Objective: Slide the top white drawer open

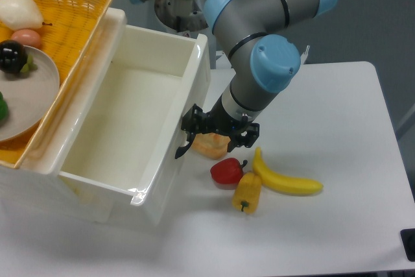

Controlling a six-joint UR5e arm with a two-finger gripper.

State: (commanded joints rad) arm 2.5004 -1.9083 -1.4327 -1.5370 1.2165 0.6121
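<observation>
The top white drawer [130, 121] is slid far out of its cabinet, its inside bare, with its front panel angled toward the fruit on the tabletop [337, 115]. The gripper [214, 131] sits right at the drawer's front by the curved black handle [185, 141]; whether its fingers clamp the handle or stand apart, I cannot tell. Just below it lie an orange piece [209, 146], a red pepper [227, 171], a yellow pepper [248, 191] and a banana [285, 178]. A yellow basket [71, 11] rests on the cabinet top.
</observation>
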